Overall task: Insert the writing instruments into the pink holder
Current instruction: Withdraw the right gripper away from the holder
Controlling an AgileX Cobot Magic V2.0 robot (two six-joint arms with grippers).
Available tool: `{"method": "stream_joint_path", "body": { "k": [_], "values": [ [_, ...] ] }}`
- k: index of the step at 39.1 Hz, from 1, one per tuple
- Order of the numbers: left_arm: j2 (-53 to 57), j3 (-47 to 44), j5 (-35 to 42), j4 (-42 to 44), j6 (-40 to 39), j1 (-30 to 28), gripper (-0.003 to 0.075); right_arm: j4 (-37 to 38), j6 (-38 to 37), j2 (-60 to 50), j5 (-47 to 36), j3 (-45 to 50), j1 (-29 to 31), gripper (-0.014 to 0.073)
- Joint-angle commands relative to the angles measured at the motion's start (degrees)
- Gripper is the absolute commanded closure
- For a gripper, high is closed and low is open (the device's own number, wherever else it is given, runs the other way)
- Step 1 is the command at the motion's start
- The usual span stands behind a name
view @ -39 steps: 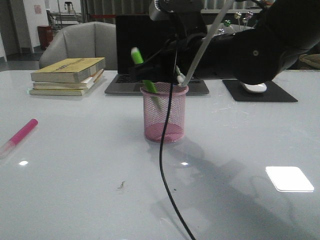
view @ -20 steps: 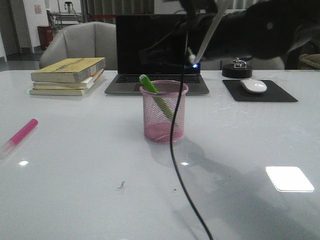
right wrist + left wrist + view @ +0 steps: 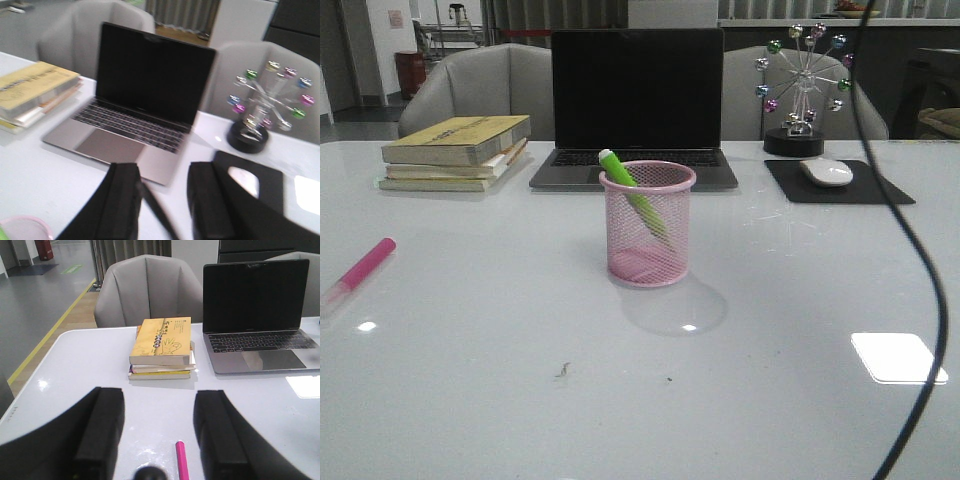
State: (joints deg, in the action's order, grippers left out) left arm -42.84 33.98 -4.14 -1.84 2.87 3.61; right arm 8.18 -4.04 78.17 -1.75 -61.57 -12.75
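I see the lime green highlighter (image 3: 633,197) standing tilted inside the pink mesh holder (image 3: 648,224), with its top end leaning over the rim on the side toward the books. The holder is in the middle of the desk (image 3: 500,330), in front of the laptop (image 3: 636,106). The magenta highlighter (image 3: 360,272) lies flat on the desk, well apart from the holder, on my left side, so I judge the task is half done.

The left claw (image 3: 159,432) is released and holds nothing; in its wrist view the magenta highlighter (image 3: 181,460) lies on the desk between the two fingers and below them. The right claw (image 3: 162,197) is also released and empty (its wrist picture is blurred, but the gap between the fingers is clear). A corner of the pink rim (image 3: 25,223) shows at the edge of that view.

My worry is the pick. The highlighter is round and lies flat on a glossy desk, so if the fingers close not square to it, it can roll or slide away. Later, it is a little longer than the holder, and the green one already crosses the opening slantwise; a careless drop may hit it or the rim and tip the light cup. A black cable (image 3: 920,300) also hangs across the right side of the front view, and it may drag over the desk.
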Motion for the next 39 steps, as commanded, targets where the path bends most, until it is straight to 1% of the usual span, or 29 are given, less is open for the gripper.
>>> {"method": "stream_joint_path", "body": {
  "k": [1, 7, 10, 16, 29, 34, 39],
  "values": [
    [0.18, 2.19, 4.63, -0.08, -0.07, 0.16, 0.0327, -0.16, 0.66, -5.81, 3.16, -1.50, 3.13, 0.0230],
    [0.18, 2.19, 4.63, -0.08, -0.07, 0.16, 0.0327, 1.23, 0.66, -10.61, 12.14, -1.50, 6.85, 0.0230],
    [0.18, 2.19, 4.63, -0.08, -0.07, 0.16, 0.0327, 1.36, 0.66, -12.75, 15.36, -1.38, 7.61, 0.0230],
    [0.18, 2.19, 4.63, -0.08, -0.07, 0.16, 0.0327, 1.36, 0.66, -17.46, 17.52, 2.07, 7.88, 0.0230],
    [0.18, 2.19, 4.63, -0.08, -0.07, 0.16, 0.0327, 1.36, 0.66, -32.37, 18.32, 17.62, 7.88, 0.0230],
    [0.18, 2.19, 4.63, -0.08, -0.07, 0.16, 0.0327, 1.36, 0.66, -37.73, 21.60, 20.60, 7.88, 0.0230],
    [0.18, 2.19, 4.63, -0.08, -0.07, 0.16, 0.0327, 1.36, 0.66, -41.82, 26.88, 22.53, 7.88, 0.0230]
  ]
}}
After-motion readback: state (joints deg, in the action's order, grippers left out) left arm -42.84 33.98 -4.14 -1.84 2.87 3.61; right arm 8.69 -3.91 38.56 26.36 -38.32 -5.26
